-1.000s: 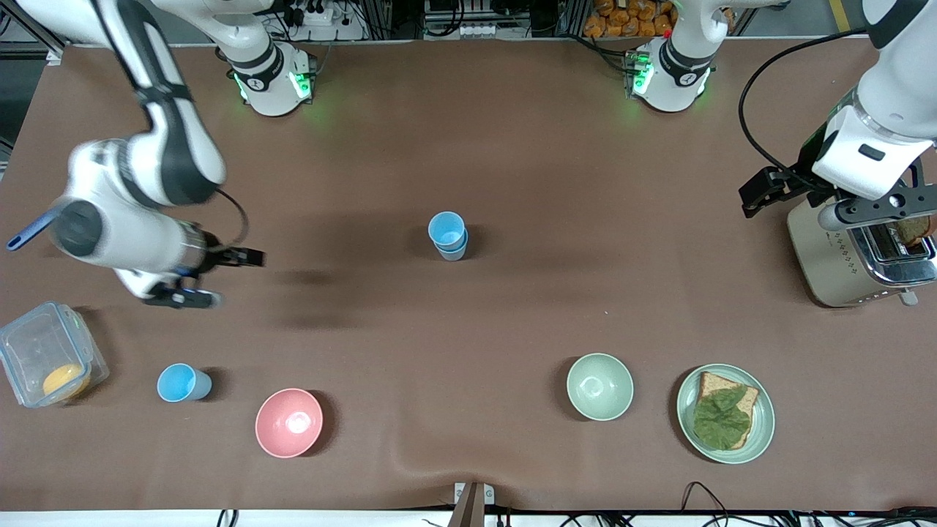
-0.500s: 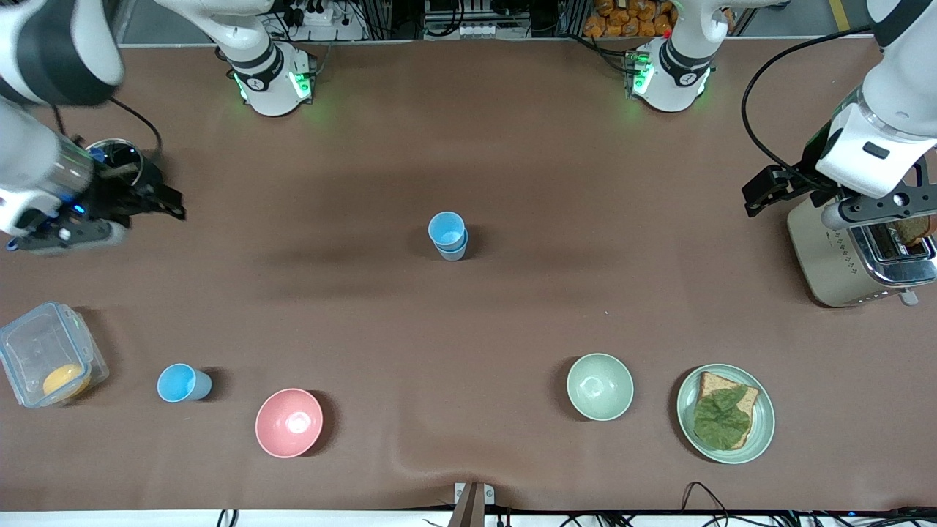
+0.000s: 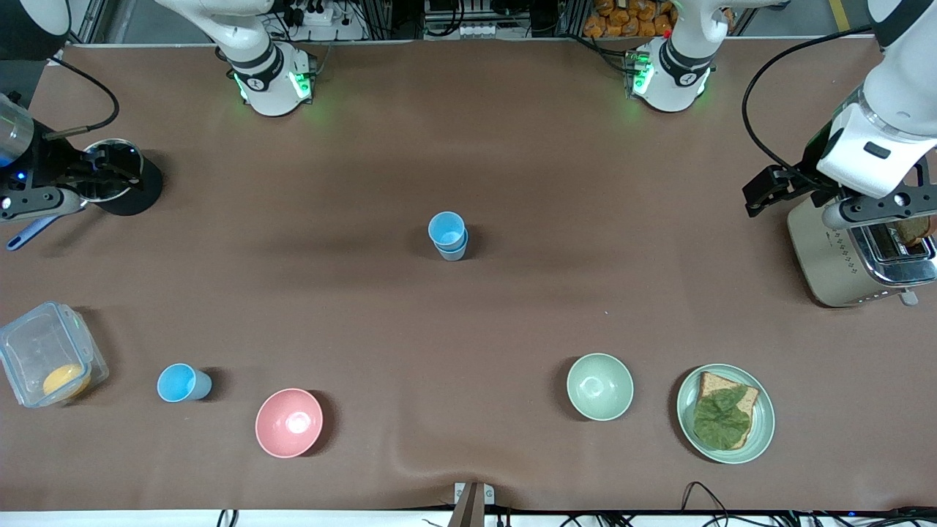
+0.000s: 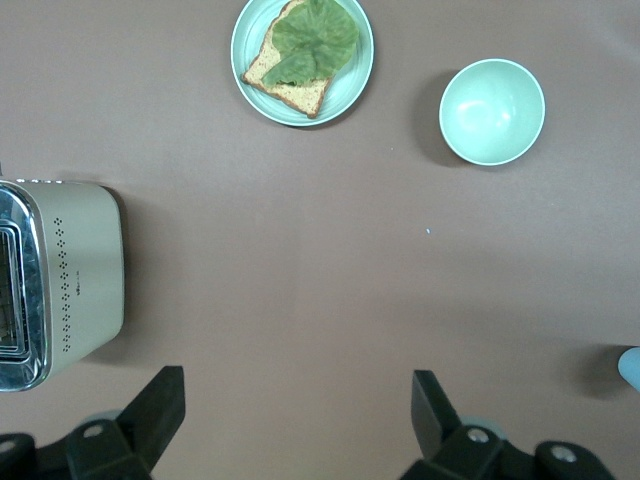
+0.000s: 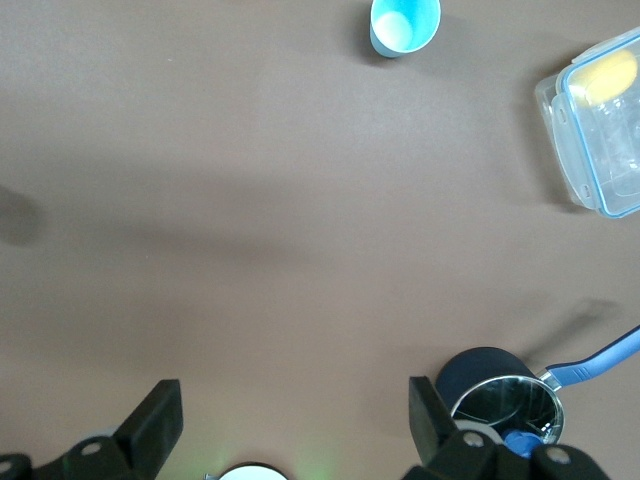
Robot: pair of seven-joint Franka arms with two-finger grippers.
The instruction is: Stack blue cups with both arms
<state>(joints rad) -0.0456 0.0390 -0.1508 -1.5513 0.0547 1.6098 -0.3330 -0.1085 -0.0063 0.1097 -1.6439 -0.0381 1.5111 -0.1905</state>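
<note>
Two blue cups stand nested as one stack at the middle of the table, and a third blue cup stands alone nearer the front camera toward the right arm's end, between a clear lidded container and a pink bowl. The right claw hangs released and empty over a dark saucepan at the table's edge. The left claw is also spread wide and empty, up beside the toaster. A pale green bowl sits beside a plate of bread and lettuce.
</note>
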